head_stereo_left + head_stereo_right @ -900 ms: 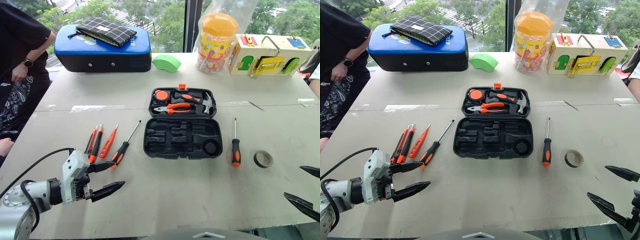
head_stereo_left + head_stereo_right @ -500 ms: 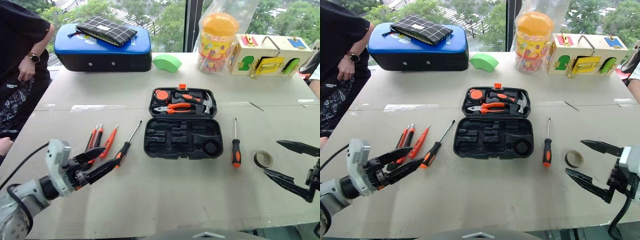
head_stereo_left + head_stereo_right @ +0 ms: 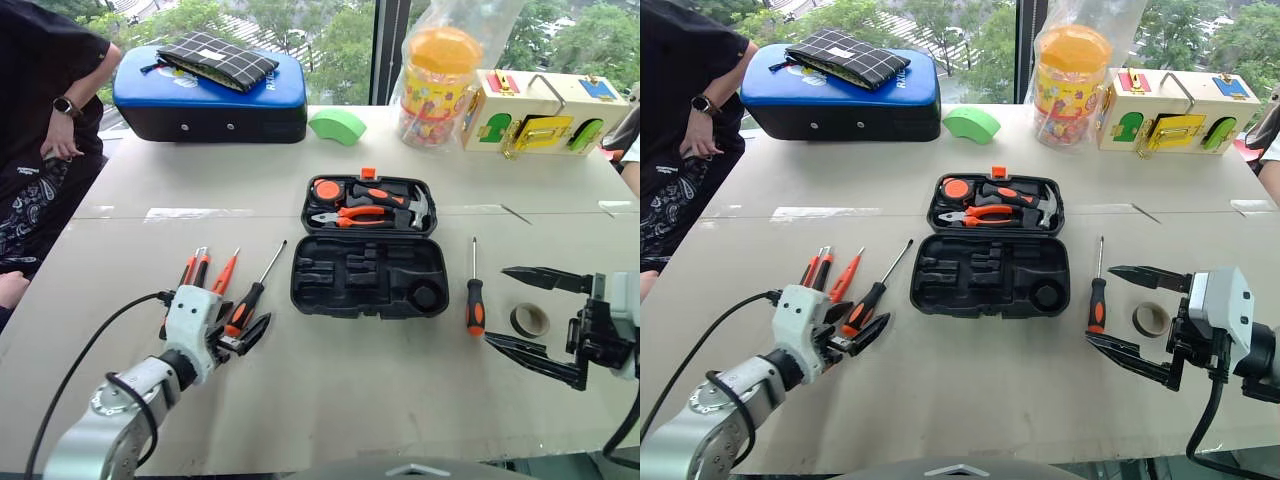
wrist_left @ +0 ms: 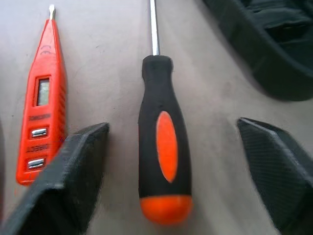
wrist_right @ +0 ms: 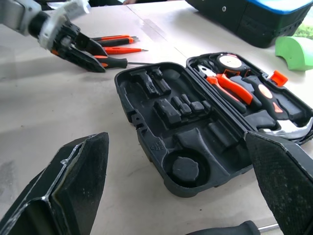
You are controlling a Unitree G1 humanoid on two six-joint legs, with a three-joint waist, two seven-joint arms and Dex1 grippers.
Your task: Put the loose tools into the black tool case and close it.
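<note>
Table-level, left gripper [image 4: 168, 147] jaws straddle a screwdriver [image 4: 164, 152], unclenched; right gripper [image 3: 535, 315] jaws gape level.

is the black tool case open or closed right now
Open. The black tool case lies flat on the table with both halves spread; the far half holds the pliers and hammer, and the near half's recesses are empty.

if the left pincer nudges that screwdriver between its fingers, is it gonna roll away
Probably a little: the screwdriver has a rounded handle and lies loose on the flat table. It looks stiff and light. The open left pincer brackets it, which should limit rolling.
</note>
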